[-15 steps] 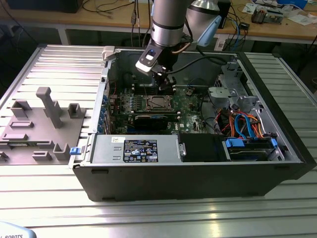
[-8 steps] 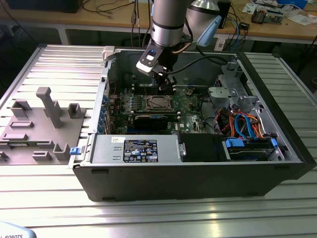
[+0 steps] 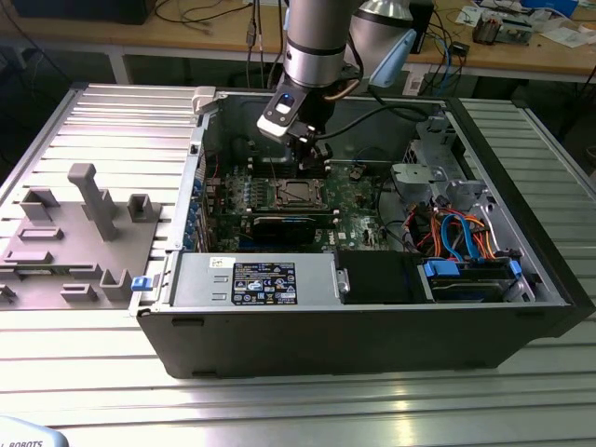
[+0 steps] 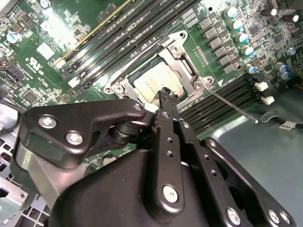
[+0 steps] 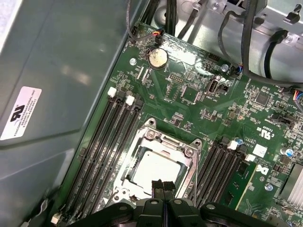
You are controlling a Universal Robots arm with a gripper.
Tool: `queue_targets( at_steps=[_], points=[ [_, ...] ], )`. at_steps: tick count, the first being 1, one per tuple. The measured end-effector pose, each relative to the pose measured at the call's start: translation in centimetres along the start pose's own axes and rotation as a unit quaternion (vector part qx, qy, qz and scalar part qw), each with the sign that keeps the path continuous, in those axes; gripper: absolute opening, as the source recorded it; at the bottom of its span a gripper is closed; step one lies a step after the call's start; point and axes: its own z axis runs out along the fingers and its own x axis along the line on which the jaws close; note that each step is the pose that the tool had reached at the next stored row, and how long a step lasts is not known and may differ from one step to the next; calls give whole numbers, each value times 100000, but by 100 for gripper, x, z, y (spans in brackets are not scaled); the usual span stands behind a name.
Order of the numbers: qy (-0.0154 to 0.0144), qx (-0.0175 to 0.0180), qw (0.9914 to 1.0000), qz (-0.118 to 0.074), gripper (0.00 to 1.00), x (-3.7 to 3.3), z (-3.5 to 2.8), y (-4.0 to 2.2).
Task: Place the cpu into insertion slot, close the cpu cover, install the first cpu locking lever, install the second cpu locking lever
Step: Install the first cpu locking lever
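The cpu lies flat in the insertion slot on the green board, its dull silver top showing. The cpu cover, a silvery frame, lies down around it in both wrist views. A thin metal locking lever sticks out sideways from one socket corner, off the board. My gripper hovers just over the socket's edge with its black fingertips pressed together and nothing between them. In the exterior view the gripper hangs above the socket inside the open case.
Long black memory slots flank the socket on both sides. A coin cell and cables sit further along the board. The case wall, power supply and drive cage with blue cables surround the board.
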Motion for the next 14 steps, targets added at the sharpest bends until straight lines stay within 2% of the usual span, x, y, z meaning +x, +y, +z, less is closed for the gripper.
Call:
queue_targets(
  at_steps=[14],
  points=[
    [-34,22,99980,-2007,11,0,0,0]
  ],
)
